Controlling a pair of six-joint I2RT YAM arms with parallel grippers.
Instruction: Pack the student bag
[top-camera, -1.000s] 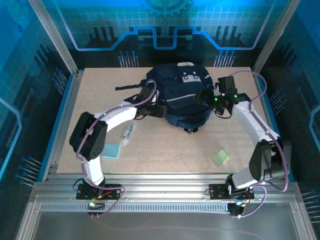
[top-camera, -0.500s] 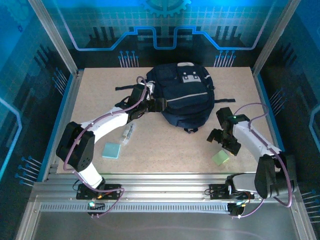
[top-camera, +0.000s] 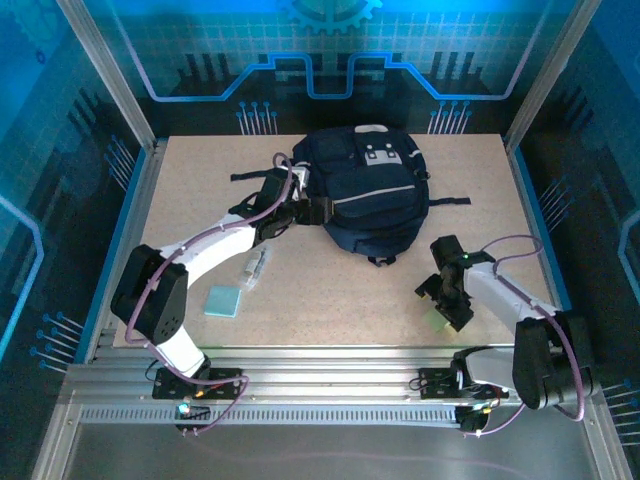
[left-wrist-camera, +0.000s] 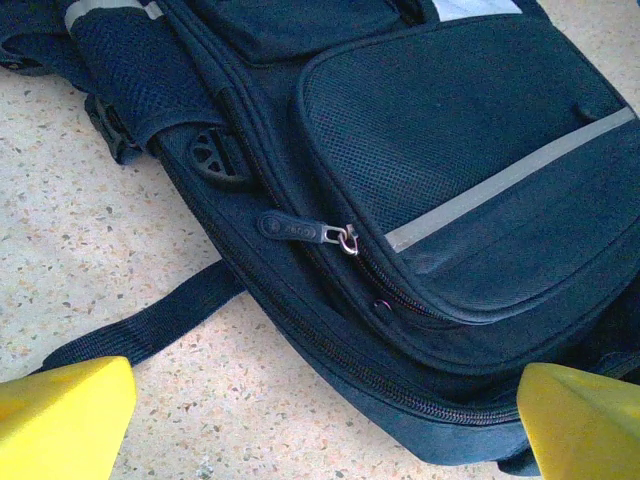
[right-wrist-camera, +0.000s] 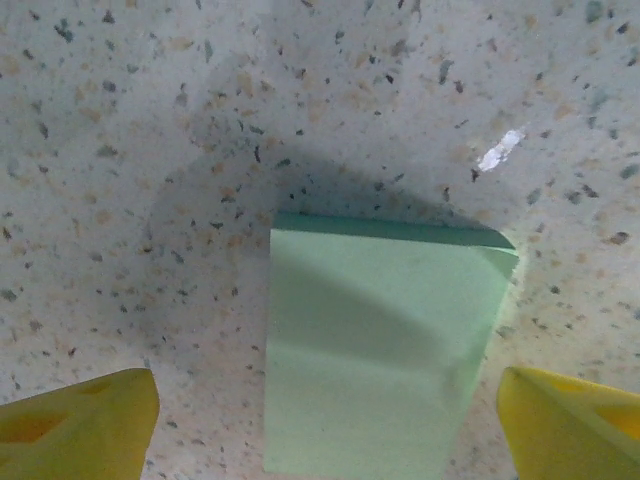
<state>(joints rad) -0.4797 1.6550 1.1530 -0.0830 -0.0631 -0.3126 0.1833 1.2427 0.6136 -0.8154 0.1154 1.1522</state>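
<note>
The student bag (top-camera: 370, 200) lies flat at the far middle of the table (top-camera: 330, 300), front pockets up and dark straps trailing to either side. In the left wrist view its zipper pull (left-wrist-camera: 300, 230) lies on the seam of a mesh pocket crossed by a grey stripe (left-wrist-camera: 510, 180), and a strap (left-wrist-camera: 150, 325) runs out over the tabletop. The left gripper (top-camera: 305, 212) sits at the bag's left side, jaws spread wide, with the bag's edge between the yellow fingertips (left-wrist-camera: 70, 415). Well apart, at the near right, the right gripper (top-camera: 440, 305) hangs over a pale green pad (right-wrist-camera: 380, 340), jaws parted on either side of it without touching. A blue pad (top-camera: 223, 301) lies near left, with a small pale object (top-camera: 256, 268) just beyond.
</note>
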